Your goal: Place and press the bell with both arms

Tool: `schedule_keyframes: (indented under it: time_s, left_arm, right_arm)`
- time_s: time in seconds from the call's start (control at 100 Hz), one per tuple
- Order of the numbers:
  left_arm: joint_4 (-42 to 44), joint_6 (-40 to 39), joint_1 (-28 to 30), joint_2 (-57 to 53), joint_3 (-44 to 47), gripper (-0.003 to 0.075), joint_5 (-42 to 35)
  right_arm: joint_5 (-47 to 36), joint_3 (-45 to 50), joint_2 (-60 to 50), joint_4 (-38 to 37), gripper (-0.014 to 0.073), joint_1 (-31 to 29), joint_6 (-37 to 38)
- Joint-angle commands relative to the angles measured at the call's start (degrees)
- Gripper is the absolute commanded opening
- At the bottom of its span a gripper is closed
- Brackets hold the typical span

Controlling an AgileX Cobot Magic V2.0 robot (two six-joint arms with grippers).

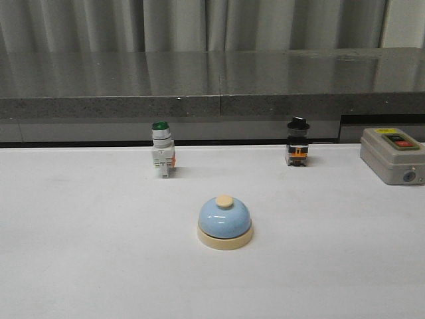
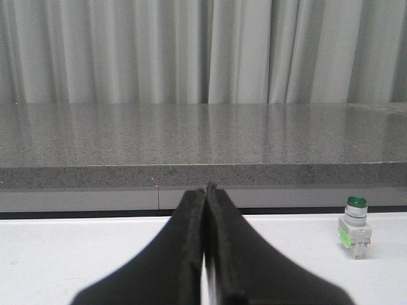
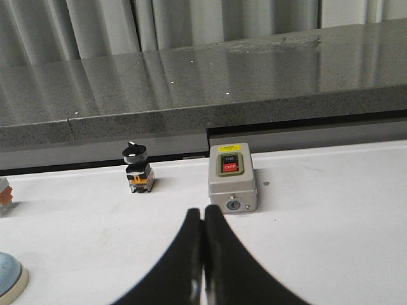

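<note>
White laminate covered the table (image 1: 80, 266), which ran back to a long grey speckled stone ledge (image 1: 212, 86) with pale pleated curtains (image 1: 172, 23) hanging behind it. Wide bare surface lay in front of and to both sides of the small light-blue dome-shaped bell (image 1: 224, 222) with its cream base ring and cream top button. Along the back edge stood a white pushbutton switch with a green cap (image 1: 162, 149) to the left, a black-capped selector switch with an orange band (image 1: 297, 142) to the right, and a grey box with a red button (image 1: 393, 154) at the far right, all well apart from the bell.

Neither arm showed in the front view. In its wrist view the left gripper (image 2: 208, 188) pointed level toward the ledge, black fingers pressed together with nothing between them. The right gripper (image 3: 202, 212) was likewise closed and empty, aimed near the grey box.

The bell sat upright near the middle of the table, touched by nothing; its edge just showed at the corner of the right wrist view.
</note>
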Motion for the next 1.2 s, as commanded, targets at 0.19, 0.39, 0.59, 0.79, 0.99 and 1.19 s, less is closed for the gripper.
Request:
schedule_keyframes:
  time_s: [0.19, 0.39, 0.59, 0.79, 0.99, 1.19]
  left_arm:
    - [-0.06, -0.55, 0.07, -1.81, 3.18, -0.0021, -4.90]
    - [-0.06, -0.55, 0.07, -1.81, 3.18, -0.0021, -4.90]
    - [-0.06, -0.55, 0.07, -1.81, 3.18, -0.0021, -4.90]
    - [-0.06, -0.55, 0.07, -1.81, 3.18, -0.0021, -4.90]
    - [-0.06, -0.55, 0.07, -1.81, 3.18, -0.0021, -4.90]
    - [-0.06, -0.55, 0.07, -1.81, 3.18, -0.0021, -4.90]
  right_arm:
    - [-5.47, -1.12, -1.19, -0.57, -0.0064, -0.43, -0.18]
    - [-7.08, -2.84, -0.87, 0.06, -0.0064, -0.43, -0.18]
    - [0.21, -13.17, 5.12, 0.06, -0.0064, -0.43, -0.18]
    - [18.77, -28.06, 17.99, 0.06, -0.0064, -0.43, -0.18]
    - [33.07, -40.94, 32.65, 0.06, -0.0064, -0.43, -0.18]
    - [41.29, -47.04, 43.46, 0.19, -0.0064, -0.43, -0.18]
